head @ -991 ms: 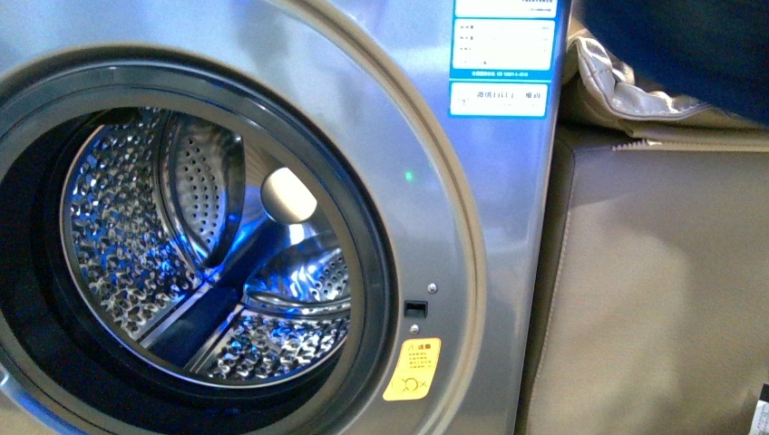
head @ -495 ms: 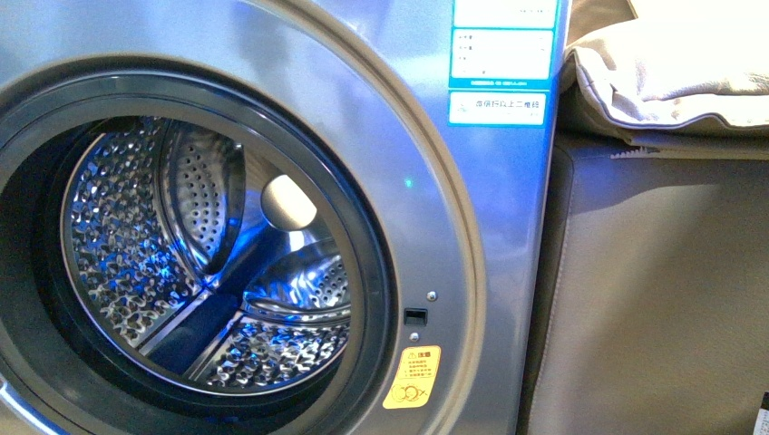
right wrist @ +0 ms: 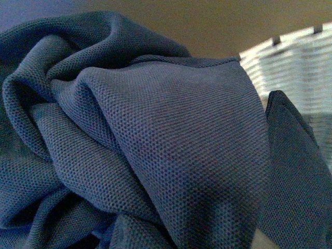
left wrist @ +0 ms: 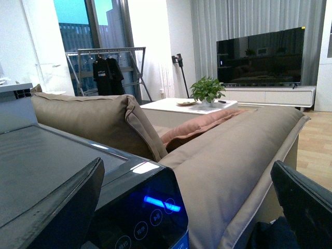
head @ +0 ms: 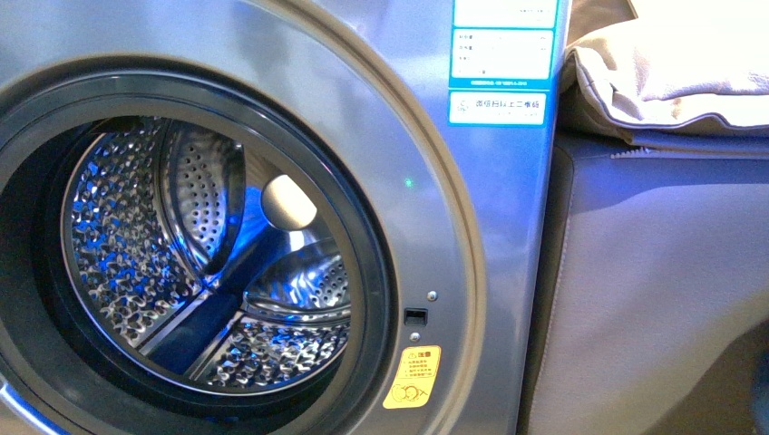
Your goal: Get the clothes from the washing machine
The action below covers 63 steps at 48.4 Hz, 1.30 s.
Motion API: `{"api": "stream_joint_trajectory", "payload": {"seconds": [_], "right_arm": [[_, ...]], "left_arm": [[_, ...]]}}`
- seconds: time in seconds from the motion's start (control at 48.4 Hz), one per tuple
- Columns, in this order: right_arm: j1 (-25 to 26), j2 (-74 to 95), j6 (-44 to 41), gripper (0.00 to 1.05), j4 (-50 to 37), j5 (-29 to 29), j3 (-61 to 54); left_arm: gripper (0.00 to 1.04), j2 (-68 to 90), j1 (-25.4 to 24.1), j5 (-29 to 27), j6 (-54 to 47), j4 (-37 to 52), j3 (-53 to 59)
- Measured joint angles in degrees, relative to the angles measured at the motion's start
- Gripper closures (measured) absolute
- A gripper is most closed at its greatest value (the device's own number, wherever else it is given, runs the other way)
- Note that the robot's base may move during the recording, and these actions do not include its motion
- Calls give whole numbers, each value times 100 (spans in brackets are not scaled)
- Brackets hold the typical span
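Observation:
The washing machine (head: 472,227) is a grey front-loader. Its round black-rimmed porthole is open and only the bare perforated drum (head: 136,254) shows inside. The clothes (right wrist: 155,140), dark navy knit fabric, fill the right wrist view in bunched folds. My right gripper is shut on them and its fingers are hidden under the cloth. My left gripper (left wrist: 187,165) is open and empty above the machine's dark top with its blue-lit control panel (left wrist: 155,203). A dark navy patch (left wrist: 270,237) shows low between its fingers.
A woven grey-white basket (right wrist: 293,65) shows behind the clothes. A beige cushion (head: 671,82) lies on the sofa arm (head: 653,272) right of the machine. In the left wrist view there are sofa cushions (left wrist: 104,122), a low white table (left wrist: 187,106) and a TV (left wrist: 259,54).
The dark navy fabric that hung over the cushion at the front view's top right a second ago has left that view. A dark blur now shows at its bottom right edge.

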<state>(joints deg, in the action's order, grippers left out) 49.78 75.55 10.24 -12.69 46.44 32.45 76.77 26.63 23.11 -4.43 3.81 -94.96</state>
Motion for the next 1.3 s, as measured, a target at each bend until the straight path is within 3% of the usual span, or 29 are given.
{"api": "stream_joint_trajectory", "payload": {"seconds": [0.268, 0.433, 0.64, 0.743, 0.929, 1.3], "right_arm": [[13, 468, -409, 31, 9, -42, -490], [4, 72, -234, 7, -142, 149, -549], [-197, -1174, 354, 8, -452, 634, -520], [-442, -2157, 1121, 8, -1272, 929, -476], [-933, -3316, 2271, 8, -2417, 855, -411], [-2573, -4935, 2522, 8, -1440, -55, -474]], "left_arm": [[7, -7, 0, -2, 0, 0, -4], [7, -7, 0, 0, 0, 0, -4], [7, -7, 0, -2, 0, 0, -9], [7, -7, 0, 0, 0, 0, -9], [7, -7, 0, 0, 0, 0, -9], [7, -7, 0, 0, 0, 0, -11]]}}
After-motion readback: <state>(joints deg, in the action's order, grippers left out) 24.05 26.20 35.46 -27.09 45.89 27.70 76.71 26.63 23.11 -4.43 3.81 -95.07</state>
